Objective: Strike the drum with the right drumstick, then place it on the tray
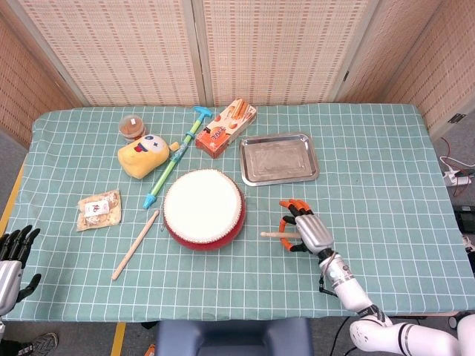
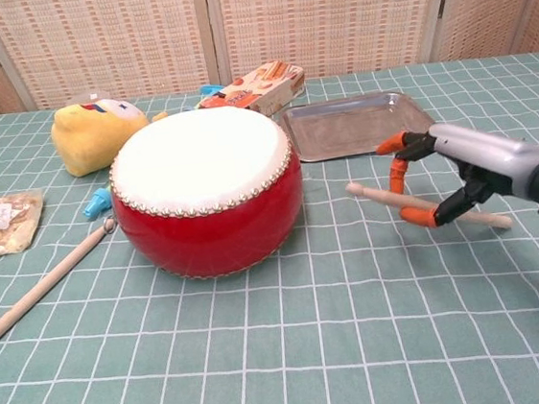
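Observation:
The red drum with a white skin (image 1: 203,208) (image 2: 202,185) stands mid-table. The right drumstick (image 1: 270,234) (image 2: 377,196) lies flat on the cloth just right of the drum. My right hand (image 1: 308,231) (image 2: 468,167) arches over the stick's middle, its orange-tipped fingers (image 2: 396,142) spread and curled down around the stick, one tip touching it. The stick does not look lifted. The metal tray (image 1: 276,136) (image 2: 348,121) sits behind the hand, with nothing in it. My left hand (image 1: 15,256) hangs off the table's left edge with fingers spread, holding nothing.
A second drumstick (image 1: 137,243) (image 2: 42,284) lies left of the drum. Behind it are a snack bag (image 1: 99,210), a yellow plush toy (image 1: 142,154), a green-blue toy stick (image 1: 174,156), a brown-filled cup (image 1: 133,127) and an orange box (image 1: 226,127).

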